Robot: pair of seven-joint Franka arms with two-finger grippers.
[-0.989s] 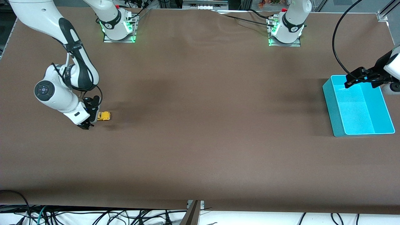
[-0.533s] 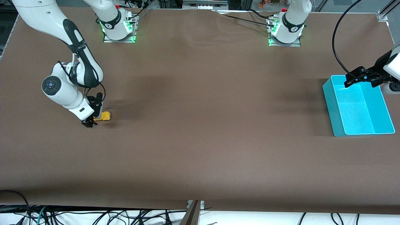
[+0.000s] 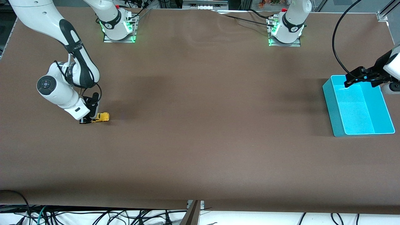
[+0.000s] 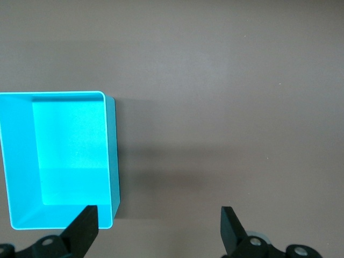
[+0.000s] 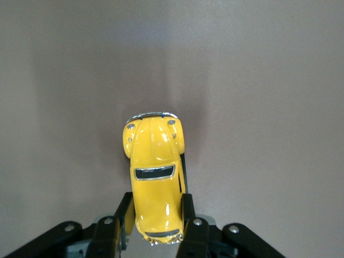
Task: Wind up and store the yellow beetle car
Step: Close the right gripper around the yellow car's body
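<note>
The cyan bin (image 3: 359,107) sits on the brown counter (image 3: 200,125) toward the left arm's end — nothing lies in it. The left gripper (image 4: 158,228) hangs over the bin's edge and the counter beside it, fingers spread wide, waiting. Well apart, toward the right arm's end, the yellow beetle car (image 5: 156,180) rests on the counter, its rear clamped between the fingers of the right gripper (image 5: 155,226) — its hood points away from the gripper.

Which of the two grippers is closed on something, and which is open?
The right gripper is shut on the yellow beetle car, clamping its sides low on the table. The left gripper is open, holding nothing, over the cyan bin.
</note>
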